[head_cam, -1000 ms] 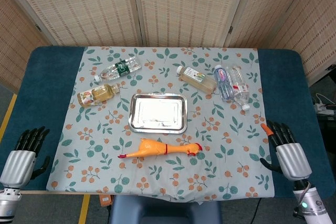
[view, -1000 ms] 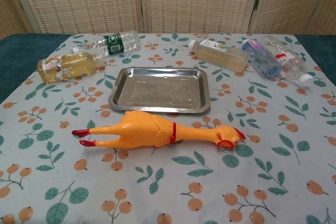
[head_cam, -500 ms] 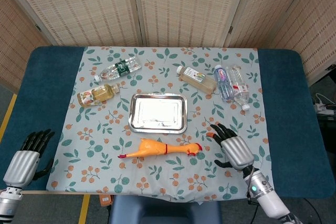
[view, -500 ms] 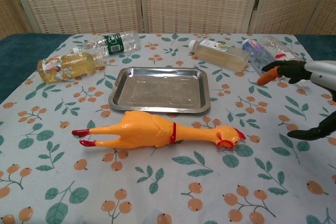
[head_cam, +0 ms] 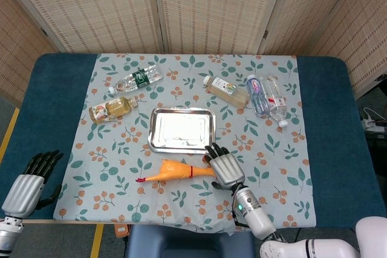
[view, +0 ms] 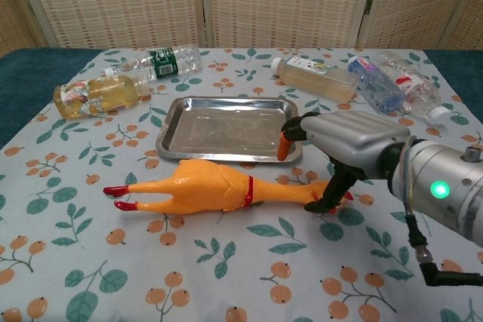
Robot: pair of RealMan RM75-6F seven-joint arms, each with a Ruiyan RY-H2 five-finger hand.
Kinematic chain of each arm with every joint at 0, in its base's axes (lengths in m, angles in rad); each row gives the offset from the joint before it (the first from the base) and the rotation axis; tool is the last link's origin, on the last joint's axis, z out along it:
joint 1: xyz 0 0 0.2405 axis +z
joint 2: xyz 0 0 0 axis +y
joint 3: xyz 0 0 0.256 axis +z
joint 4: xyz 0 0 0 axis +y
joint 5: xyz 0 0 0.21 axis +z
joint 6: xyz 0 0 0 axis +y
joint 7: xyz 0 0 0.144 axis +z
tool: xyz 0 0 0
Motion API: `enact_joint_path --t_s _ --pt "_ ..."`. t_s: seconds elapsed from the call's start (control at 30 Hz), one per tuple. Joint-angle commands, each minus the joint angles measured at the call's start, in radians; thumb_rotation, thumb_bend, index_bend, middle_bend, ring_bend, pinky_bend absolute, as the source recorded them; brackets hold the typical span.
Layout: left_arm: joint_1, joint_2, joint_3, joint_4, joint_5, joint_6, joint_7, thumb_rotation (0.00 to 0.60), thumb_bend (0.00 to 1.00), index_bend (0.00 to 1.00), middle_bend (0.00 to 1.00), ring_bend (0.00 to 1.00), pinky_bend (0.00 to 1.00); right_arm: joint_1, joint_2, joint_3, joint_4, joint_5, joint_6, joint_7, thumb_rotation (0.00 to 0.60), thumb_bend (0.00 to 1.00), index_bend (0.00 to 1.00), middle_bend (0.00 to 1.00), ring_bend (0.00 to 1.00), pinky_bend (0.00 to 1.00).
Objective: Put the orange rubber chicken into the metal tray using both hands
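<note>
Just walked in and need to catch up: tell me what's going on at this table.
The right hand is over the head end of the orange rubber chicken, fingers apart, with no firm grip visible. The chicken lies on the cloth just in front of the empty metal tray. The left hand waits open at the table's near left edge. Several bottles lie behind the tray.

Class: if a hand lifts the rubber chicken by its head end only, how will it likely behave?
The rubber chicken is long with a thin neck, so it would probably bend and droop. It looks hollow, likely light. Its glossy skin may slip from the right hand.
</note>
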Motion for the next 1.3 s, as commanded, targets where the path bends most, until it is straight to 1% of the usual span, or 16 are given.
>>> enact_joint_path --t_s 0.03,0.3,0.43,0.5,0.57,0.63,0.67,0.7,0.73,0.8,0.83,0.9,1.0,1.3 --pt "0.000 -0.002 -0.002 -0.001 -0.006 -0.002 0.004 0.600 0.46 0.00 0.00 0.00 0.04 0.027 -0.023 0.003 0.027 0.029 -0.002 -0.012 0.600 0.15 0.31 0.08 0.00 0.20" --pt "-0.005 -0.010 -0.004 0.003 -0.018 -0.015 0.020 0.600 0.46 0.00 0.00 0.00 0.04 0.096 -0.086 0.001 0.119 0.112 -0.013 -0.050 0.600 0.15 0.34 0.08 0.00 0.20" --pt "-0.008 -0.009 -0.006 0.002 -0.023 -0.018 0.017 0.600 0.46 0.00 0.00 0.00 0.04 0.124 -0.119 -0.007 0.156 0.135 -0.010 -0.067 0.600 0.15 0.37 0.09 0.00 0.20" --pt "-0.008 -0.007 -0.005 0.003 -0.021 -0.017 0.012 0.600 0.46 0.00 0.00 0.00 0.04 0.134 -0.133 -0.013 0.171 0.136 0.000 -0.075 0.600 0.15 0.41 0.10 0.00 0.20" --pt "-0.008 -0.006 -0.005 0.004 -0.020 -0.015 0.009 0.600 0.46 0.00 0.00 0.00 0.04 0.139 -0.145 -0.020 0.182 0.135 0.013 -0.082 0.600 0.15 0.47 0.13 0.03 0.21" --pt "-0.008 -0.006 -0.005 0.006 -0.019 -0.013 0.007 0.600 0.46 0.00 0.00 0.00 0.04 0.143 -0.155 -0.027 0.191 0.132 0.033 -0.091 0.600 0.16 0.54 0.18 0.10 0.28" --pt "-0.008 -0.006 -0.005 0.006 -0.019 -0.014 0.006 0.600 0.46 0.00 0.00 0.00 0.04 0.144 -0.160 -0.030 0.196 0.126 0.044 -0.095 0.600 0.17 0.59 0.22 0.16 0.35" --pt "-0.008 -0.005 -0.004 0.006 -0.019 -0.015 0.004 0.600 0.46 0.00 0.00 0.00 0.04 0.145 -0.166 -0.035 0.201 0.117 0.058 -0.099 0.600 0.18 0.64 0.28 0.24 0.46" --pt "-0.008 -0.005 -0.004 0.006 -0.018 -0.015 0.004 0.600 0.46 0.00 0.00 0.00 0.04 0.145 -0.169 -0.037 0.204 0.109 0.069 -0.101 0.600 0.19 0.67 0.32 0.30 0.53" --pt "-0.009 -0.004 -0.001 0.005 -0.015 -0.015 0.004 0.600 0.46 0.00 0.00 0.00 0.04 0.143 -0.175 -0.042 0.208 0.093 0.090 -0.101 0.600 0.22 0.76 0.41 0.45 0.69" --pt "-0.009 -0.004 -0.001 0.005 -0.013 -0.014 0.005 0.600 0.46 0.00 0.00 0.00 0.04 0.142 -0.176 -0.042 0.207 0.085 0.097 -0.096 0.600 0.23 0.78 0.42 0.47 0.72" --pt "-0.009 -0.005 0.001 0.003 -0.010 -0.013 0.007 0.600 0.46 0.00 0.00 0.00 0.04 0.140 -0.177 -0.041 0.211 0.054 0.116 -0.081 0.600 0.25 0.82 0.45 0.50 0.75" --pt "-0.008 -0.006 0.000 0.002 -0.012 -0.013 0.011 0.600 0.47 0.00 0.00 0.00 0.04 0.136 -0.173 -0.036 0.206 0.028 0.131 -0.060 0.600 0.27 0.85 0.48 0.52 0.77" --pt "-0.009 -0.009 0.002 0.001 -0.010 -0.013 0.024 0.600 0.46 0.00 0.00 0.00 0.04 0.127 -0.134 -0.004 0.162 -0.014 0.143 0.009 0.600 0.27 0.88 0.50 0.54 0.79"
